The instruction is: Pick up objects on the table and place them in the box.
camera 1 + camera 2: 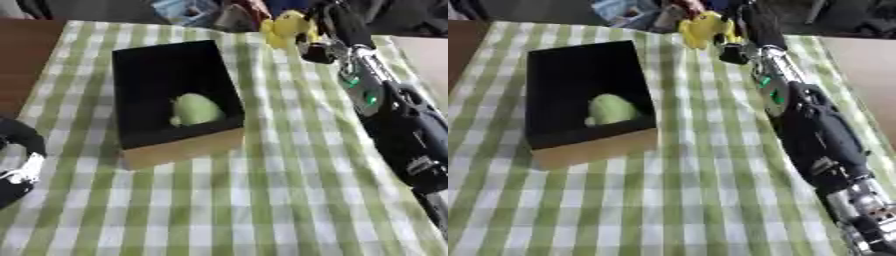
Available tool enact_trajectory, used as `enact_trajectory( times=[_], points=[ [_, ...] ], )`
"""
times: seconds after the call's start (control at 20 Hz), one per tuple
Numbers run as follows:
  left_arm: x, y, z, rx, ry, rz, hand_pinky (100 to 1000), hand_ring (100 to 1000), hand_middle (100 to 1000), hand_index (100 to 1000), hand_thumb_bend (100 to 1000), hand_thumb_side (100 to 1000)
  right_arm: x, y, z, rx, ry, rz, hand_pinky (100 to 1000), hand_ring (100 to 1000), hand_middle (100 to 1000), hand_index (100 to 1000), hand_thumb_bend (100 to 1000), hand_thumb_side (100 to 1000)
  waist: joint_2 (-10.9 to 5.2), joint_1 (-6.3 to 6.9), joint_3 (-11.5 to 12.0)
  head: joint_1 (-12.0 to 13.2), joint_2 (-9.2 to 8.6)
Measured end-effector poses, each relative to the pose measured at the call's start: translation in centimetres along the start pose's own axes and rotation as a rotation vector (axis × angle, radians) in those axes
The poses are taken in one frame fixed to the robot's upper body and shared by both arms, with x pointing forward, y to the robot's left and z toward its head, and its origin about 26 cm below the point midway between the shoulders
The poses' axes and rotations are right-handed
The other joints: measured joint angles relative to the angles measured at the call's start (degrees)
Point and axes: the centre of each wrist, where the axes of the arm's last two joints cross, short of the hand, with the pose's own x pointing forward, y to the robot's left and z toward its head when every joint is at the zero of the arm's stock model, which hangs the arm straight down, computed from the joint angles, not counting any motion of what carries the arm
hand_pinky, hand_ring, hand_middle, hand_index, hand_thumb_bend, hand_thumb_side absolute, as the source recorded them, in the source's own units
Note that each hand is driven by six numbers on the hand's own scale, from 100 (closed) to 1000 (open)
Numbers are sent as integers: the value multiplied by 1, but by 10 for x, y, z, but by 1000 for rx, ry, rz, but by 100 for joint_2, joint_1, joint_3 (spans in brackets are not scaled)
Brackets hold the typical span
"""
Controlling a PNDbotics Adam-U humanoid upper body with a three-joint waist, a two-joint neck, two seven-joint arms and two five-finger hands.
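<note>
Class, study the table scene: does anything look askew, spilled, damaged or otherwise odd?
Nothing looks spilled or damaged. The box sits slightly askew to the checked tablecloth, with a pale green object inside. The right robot hand reaches to a yellow object at the far edge.

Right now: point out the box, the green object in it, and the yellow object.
box (pixel 179 150), left eye view, tan front wall.
green object (pixel 196 108), left eye view, its rounded top.
yellow object (pixel 699 27), right eye view, its body.
</note>
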Motion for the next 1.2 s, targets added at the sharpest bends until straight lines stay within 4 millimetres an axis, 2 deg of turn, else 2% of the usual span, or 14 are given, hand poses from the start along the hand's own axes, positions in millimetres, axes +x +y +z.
enact_trajectory(
  times=[0.15,0.2,0.25,0.4,0.45,0.5,0.85,1.0,1.2],
  points=[
    [0,0,0,0,1,0,677,497,528,545,142,100,25,-16,-9,0,-121,-17,584,517,270,379,100,100,-17,-18,-1,-42,0],
    [0,0,0,0,1,0,678,497,528,545,142,100,33,-20,-11,5,-157,-21,586,517,270,379,171,120,-25,-23,-1,-53,0],
    [0,0,0,0,2,0,678,497,528,545,142,100,40,-24,-12,12,-193,-25,589,517,272,380,100,100,-38,-24,2,-68,0],
    [0,0,0,-2,2,1,678,497,528,545,141,100,62,-31,-16,46,-296,-35,593,518,273,381,100,100,-58,-22,31,-112,0],
    [-1,0,1,-2,3,2,678,497,528,545,144,100,70,-31,-17,60,-327,-38,596,519,274,382,127,100,-63,-22,39,-128,0],
    [-1,0,1,-3,4,3,678,497,528,545,141,100,77,-30,-17,77,-356,-41,596,519,275,382,100,100,-69,-22,42,-147,0],
    [-1,-2,1,-9,4,10,678,497,528,545,142,100,110,-7,-13,212,-496,-58,600,529,283,394,100,100,-78,-11,69,-241,-9],
    [-1,-2,0,-9,4,11,678,496,528,545,142,100,114,11,-7,276,-515,-59,601,533,289,402,100,100,-77,4,73,-257,-16],
    [-1,-2,0,-9,4,11,678,497,528,545,143,100,116,30,-2,336,-531,-55,613,552,354,478,122,100,-68,7,71,-273,-37]
  ],
)
